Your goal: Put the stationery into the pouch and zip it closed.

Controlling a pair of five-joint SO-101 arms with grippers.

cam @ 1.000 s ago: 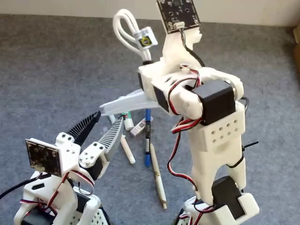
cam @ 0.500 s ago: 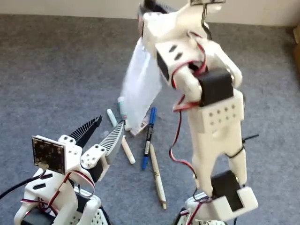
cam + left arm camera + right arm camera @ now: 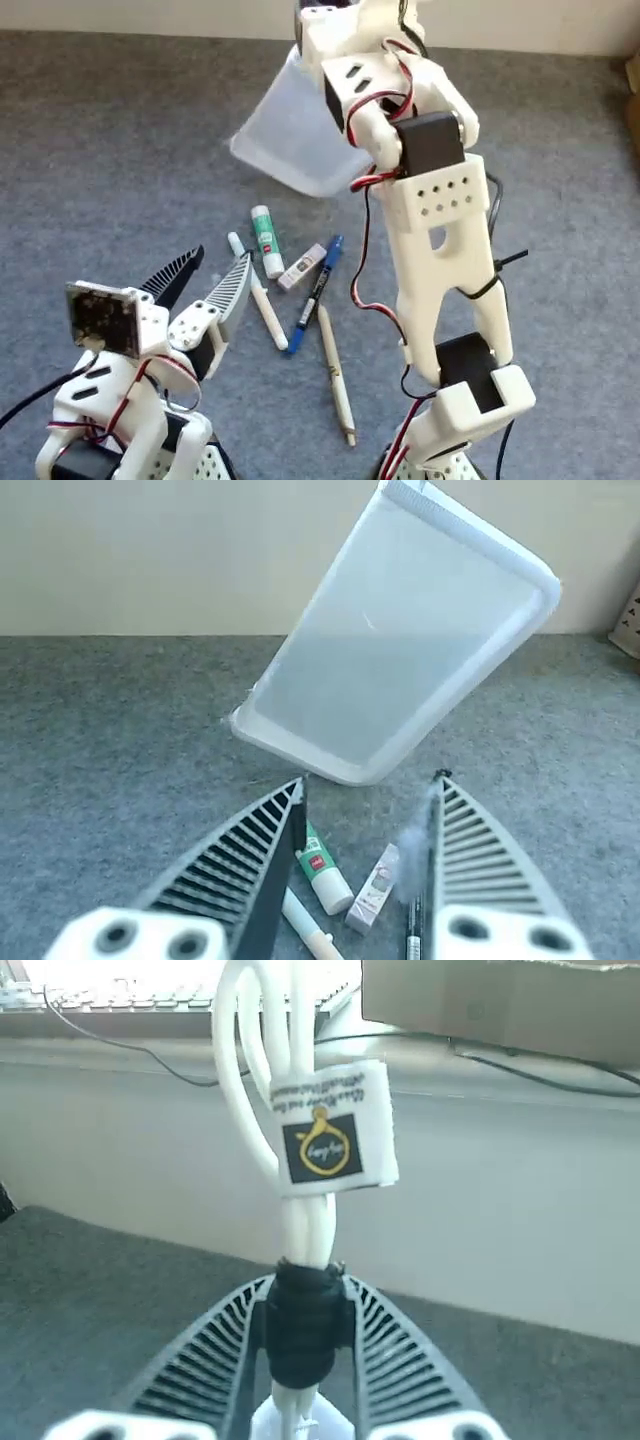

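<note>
My right gripper (image 3: pixel 303 1305) is shut on the black zipper pull and white cord loop (image 3: pixel 322 1140) of the translucent white pouch (image 3: pixel 300 135). It holds the pouch in the air at the back of the table, tilted, with its body hanging toward the stationery. Below it on the carpet lie a glue stick (image 3: pixel 266 240), a small white eraser-like piece (image 3: pixel 302 267), a blue pen (image 3: pixel 315 293), a white marker (image 3: pixel 260 300) and a beige pen (image 3: pixel 336 385). My left gripper (image 3: pixel 205 278) stands open just in front of them, holding nothing. In the left wrist view the pouch (image 3: pixel 400 640) hangs beyond the open fingers (image 3: pixel 250 870).
Grey carpet (image 3: pixel 120 150) covers the whole table, with free room to the left and at the far right. The tall right arm (image 3: pixel 440 230) stands to the right of the stationery. A pale wall runs along the back.
The right arm has swung up and back, lifting the pouch off the stationery and higher into the air. The glue stick and eraser-like piece now lie uncovered. The left arm has barely shifted.
</note>
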